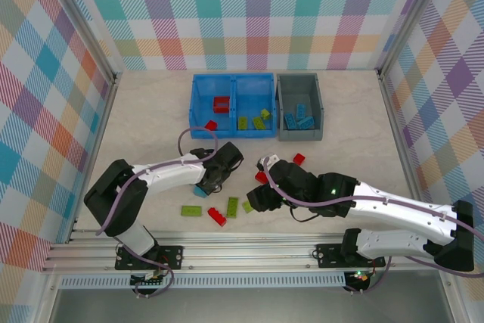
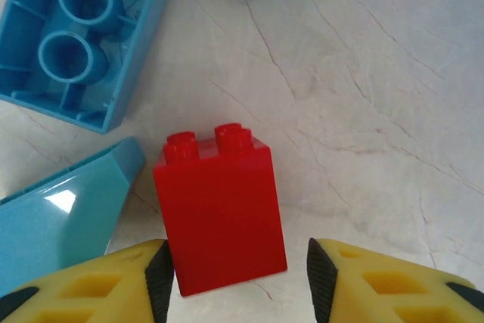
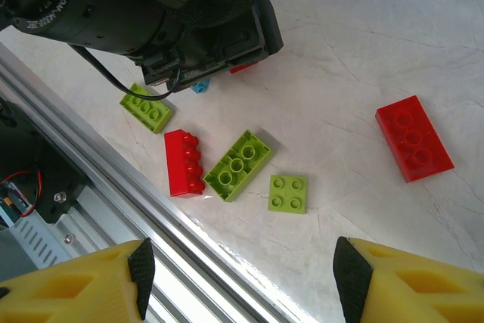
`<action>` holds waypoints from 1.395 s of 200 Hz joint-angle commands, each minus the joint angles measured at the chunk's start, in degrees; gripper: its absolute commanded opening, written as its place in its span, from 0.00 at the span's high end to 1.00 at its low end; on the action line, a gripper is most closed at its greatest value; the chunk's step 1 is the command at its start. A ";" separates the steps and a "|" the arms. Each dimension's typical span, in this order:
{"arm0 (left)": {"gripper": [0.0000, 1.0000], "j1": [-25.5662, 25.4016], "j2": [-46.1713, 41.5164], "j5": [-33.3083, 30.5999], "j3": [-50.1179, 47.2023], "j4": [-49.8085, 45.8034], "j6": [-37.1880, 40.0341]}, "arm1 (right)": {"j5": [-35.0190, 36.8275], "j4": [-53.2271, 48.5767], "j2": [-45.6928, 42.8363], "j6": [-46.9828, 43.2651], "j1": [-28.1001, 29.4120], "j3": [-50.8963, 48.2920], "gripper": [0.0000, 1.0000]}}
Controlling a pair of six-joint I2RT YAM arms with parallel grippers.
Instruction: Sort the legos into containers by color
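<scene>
Top view: the blue bin (image 1: pixel 195 107) stands at the far middle of the table (image 1: pixel 151 111), with a red lego in its left half and green ones in its right. The grey bin (image 1: pixel 321 104) stands just beside it on the right and holds blue bricks (image 1: pixel 299 120). Many legos are still loose, so I judge the sort is partly done. A second red one (image 1: pixel 211 125) lies at the front of the blue bin's left half, and more red and green ones lie near the arms. The left gripper (image 1: pixel 209 181) is low over the table by a light blue brick (image 1: pixel 200 191). The right gripper (image 1: pixel 255 200) is near the green and red group.

Left wrist: the left gripper (image 2: pixel 238 281) has its jaws partly apart around the near end of a red brick (image 2: pixel 219 213). One pad (image 2: pixel 160 277) is at the brick's edge and the other stands off with a gap, so nothing is held yet. The brick seems to lie on its side, studs pointing away. The light blue brick (image 2: pixel 83 35) lies hollow side up, near but apart.

Right wrist: the right gripper (image 3: pixel 238 281) is wide and holds nothing, above a green square (image 3: pixel 288 192), a long green brick (image 3: pixel 238 164), a red one on its side (image 3: pixel 184 162) and a flat red brick (image 3: pixel 414 138). The rail (image 3: pixel 113 187) runs close by.

These bricks should be light, stiff and not fragile, with smooth walls that may slip. The best hold is probably across two flat side walls, low and square, not on the studs
</scene>
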 commanded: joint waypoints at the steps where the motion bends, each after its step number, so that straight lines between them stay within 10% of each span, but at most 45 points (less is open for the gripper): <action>1: 0.54 1.29 1.61 -0.78 1.77 -0.11 2.38 | 0.75 -0.44 -1.03 1.28 0.29 -0.40 0.34; 78: 0.72 1.23 -1.34 -5.75 6.37 -4.32 8.70 | 2.60 -1.05 -2.29 1.58 0.01 0.01 0.34; 131: 0.72 6.42 -3.07 -8.33 24.01 -12.53 30.35 | 0.69 2.98 -3.68 2.17 -8.66 2.18 0.35; 204: 0.73 18.93 13.35 -0.41 44.50 -14.89 55.56 | -5.82 9.54 8.54 6.49 -18.38 9.92 0.35; 279: 0.73 22.18 31.35 -0.87 59.31 -16.34 62.97 | -6.88 11.02 10.98 7.69 -19.21 9.92 0.35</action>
